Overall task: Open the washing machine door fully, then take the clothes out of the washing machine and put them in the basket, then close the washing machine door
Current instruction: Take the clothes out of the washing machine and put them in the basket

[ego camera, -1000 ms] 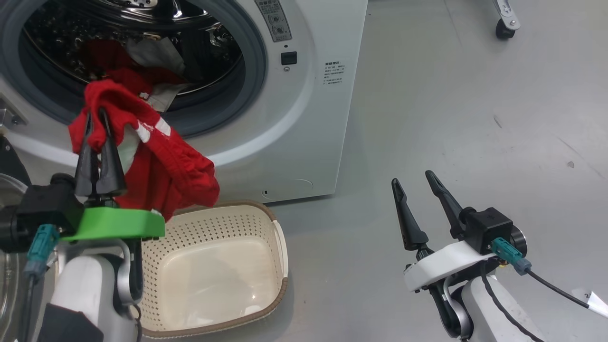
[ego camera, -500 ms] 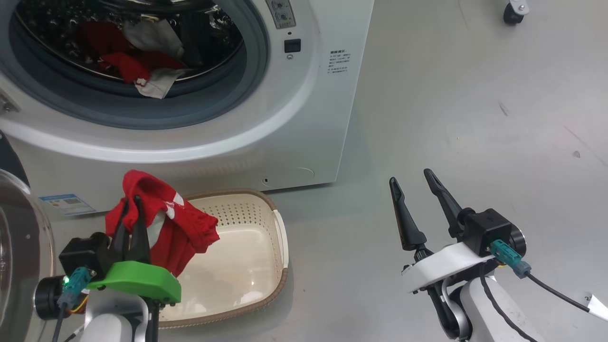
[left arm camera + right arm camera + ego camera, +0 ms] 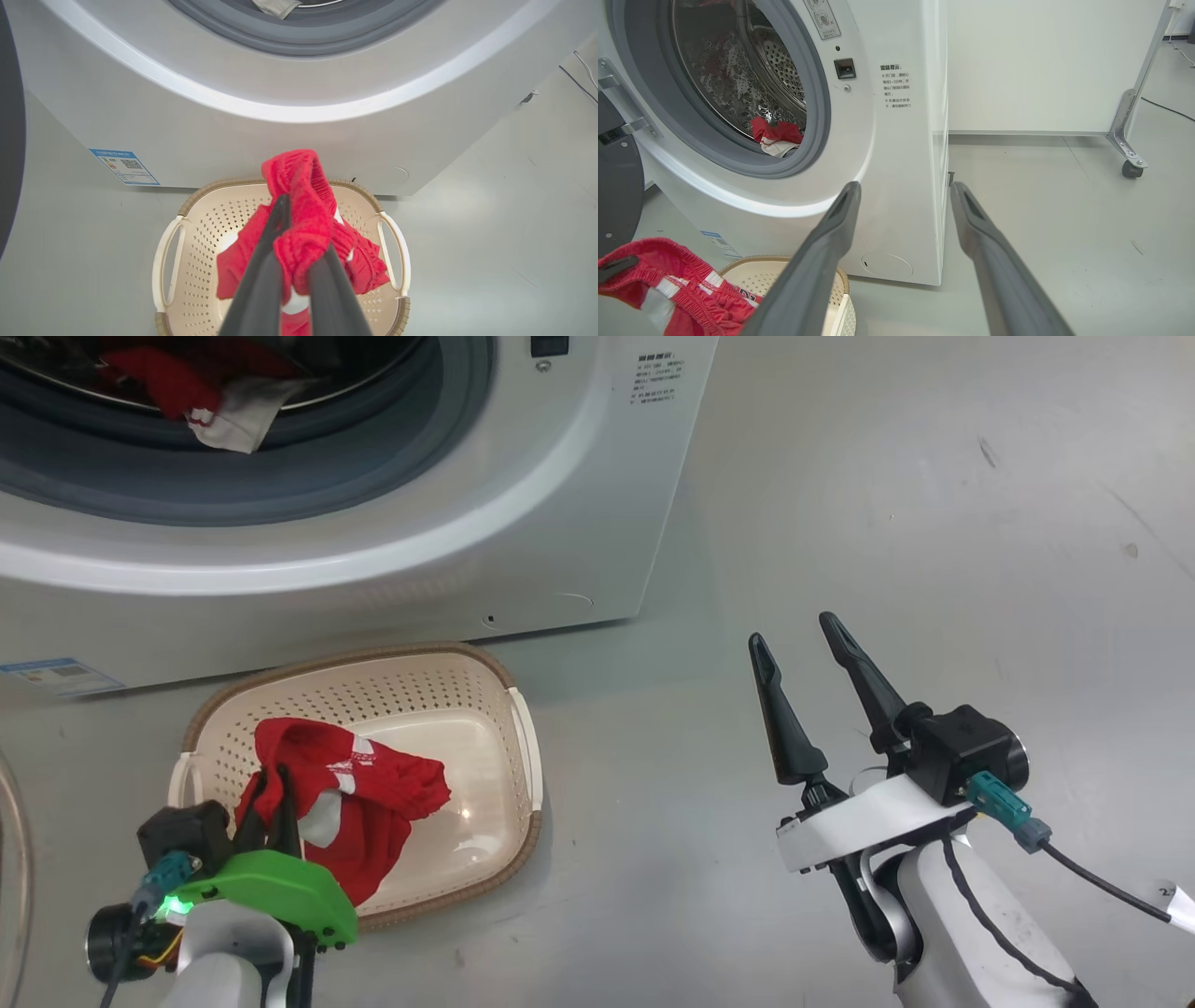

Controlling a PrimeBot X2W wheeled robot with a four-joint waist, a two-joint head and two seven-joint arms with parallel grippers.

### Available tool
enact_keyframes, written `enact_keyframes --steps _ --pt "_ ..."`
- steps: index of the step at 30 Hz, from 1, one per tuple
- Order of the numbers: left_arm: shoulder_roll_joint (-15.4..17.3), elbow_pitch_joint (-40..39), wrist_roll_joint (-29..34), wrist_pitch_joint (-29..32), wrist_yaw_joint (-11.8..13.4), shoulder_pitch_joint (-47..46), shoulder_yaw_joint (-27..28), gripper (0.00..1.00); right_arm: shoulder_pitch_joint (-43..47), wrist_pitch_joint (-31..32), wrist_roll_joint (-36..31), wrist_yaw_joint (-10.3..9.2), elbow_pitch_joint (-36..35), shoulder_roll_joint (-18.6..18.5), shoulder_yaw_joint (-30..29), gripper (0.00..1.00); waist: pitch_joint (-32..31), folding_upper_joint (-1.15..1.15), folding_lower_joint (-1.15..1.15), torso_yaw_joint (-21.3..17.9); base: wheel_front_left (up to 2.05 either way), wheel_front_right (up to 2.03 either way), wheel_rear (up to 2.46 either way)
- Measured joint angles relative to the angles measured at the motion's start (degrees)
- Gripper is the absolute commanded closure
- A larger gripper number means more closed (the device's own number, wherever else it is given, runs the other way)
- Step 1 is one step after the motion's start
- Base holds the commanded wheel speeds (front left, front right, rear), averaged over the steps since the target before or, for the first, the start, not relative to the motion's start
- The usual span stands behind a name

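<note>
My left gripper is shut on a red garment with white trim, which hangs down into the cream basket on the floor in front of the washing machine. In the left wrist view the red cloth is bunched between my left gripper's two fingers, above the basket. More red and white clothes lie in the drum, also seen in the right wrist view. The washing machine door stands open at the left. My right gripper is open over bare floor.
A blue sticker sits low on the machine's front. Grey floor stretches wide to the right of the machine. A white panel on a caster wheel stands behind, at the far right.
My left gripper has come down from in front of the drum opening with the red garment, which now hangs inside the basket. The head camera has tilted down. The right gripper has stayed open.
</note>
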Motion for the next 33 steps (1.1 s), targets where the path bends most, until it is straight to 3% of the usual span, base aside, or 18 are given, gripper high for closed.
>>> enact_keyframes --steps 21,33 --pt "2.44 16.81 -1.07 7.14 -0.18 -16.6 1.59 1.0 -6.59 0.0 2.74 -0.07 -4.26 0.0 1.47 0.0 14.78 0.0 0.0 -5.53 0.0 0.0 0.0" --pt "2.46 25.59 -2.09 7.78 -0.18 -22.02 2.94 1.0 -9.25 0.0 3.26 -0.51 -4.72 0.01 1.67 0.0 20.31 0.0 0.0 -8.04 0.0 0.0 0.0"
